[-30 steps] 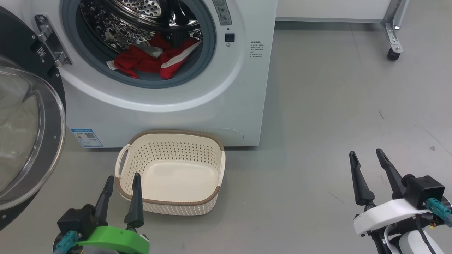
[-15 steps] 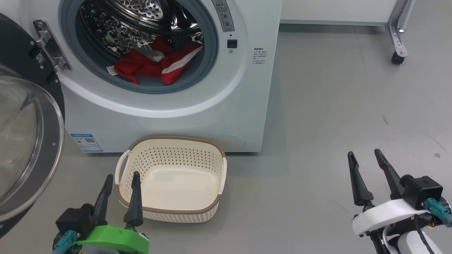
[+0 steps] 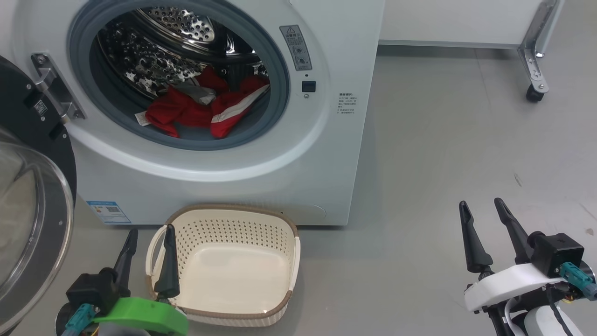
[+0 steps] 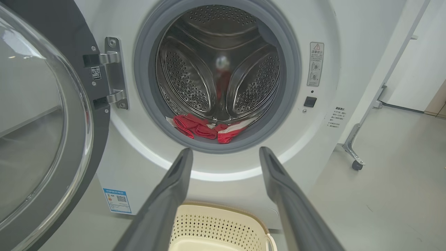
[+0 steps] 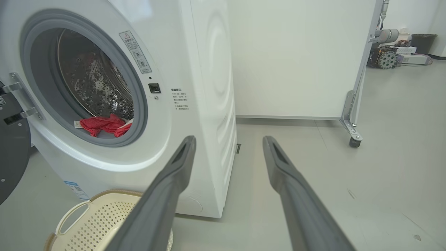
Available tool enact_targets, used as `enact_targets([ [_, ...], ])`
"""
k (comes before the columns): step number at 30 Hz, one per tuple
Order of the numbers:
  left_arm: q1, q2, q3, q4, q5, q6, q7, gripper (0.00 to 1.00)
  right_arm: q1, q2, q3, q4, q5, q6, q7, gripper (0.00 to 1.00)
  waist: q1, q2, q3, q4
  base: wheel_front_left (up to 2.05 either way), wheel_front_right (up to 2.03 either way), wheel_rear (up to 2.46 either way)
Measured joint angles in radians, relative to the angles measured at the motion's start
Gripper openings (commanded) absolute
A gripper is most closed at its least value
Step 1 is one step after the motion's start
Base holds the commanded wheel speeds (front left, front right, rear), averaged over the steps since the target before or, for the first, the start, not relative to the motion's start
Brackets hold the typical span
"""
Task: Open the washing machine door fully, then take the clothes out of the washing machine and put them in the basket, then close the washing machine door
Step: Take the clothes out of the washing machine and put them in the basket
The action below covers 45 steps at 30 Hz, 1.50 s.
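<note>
Washing machine door (image 3: 28, 210) open at 9 o'clock; clothes (image 3: 186, 109) in drum (image 3: 140, 60); basket (image 3: 233, 228) empty at 6. Left gripper (image 3: 151, 228), right gripper (image 3: 480, 201): spread wide, empty, as before; viewpoint shifted.

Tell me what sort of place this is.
Probably a robotics lab or test room, not a home laundry: the washer stands on a plain grey floor beside a white partition on castors, with machinery in the far corner.
</note>
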Motion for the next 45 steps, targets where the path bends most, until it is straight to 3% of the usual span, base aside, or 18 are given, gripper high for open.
enact_targets([
  [21,0.0,-0.007,-0.018,0.0,0.0,0.0,0.0,1.0,0.0,0.0,0.004,0.004,0.0,0.0,0.0,1.0,0.0,0.0,-0.001,0.004,0.96,-0.96,0.0],
  [45,0.0,-0.008,-0.023,0.002,0.0,0.0,-0.001,1.0,0.0,0.0,0.006,0.009,0.0,-0.007,0.0,1.0,0.0,0.0,0.001,-0.001,0.14,-0.14,0.0],
])
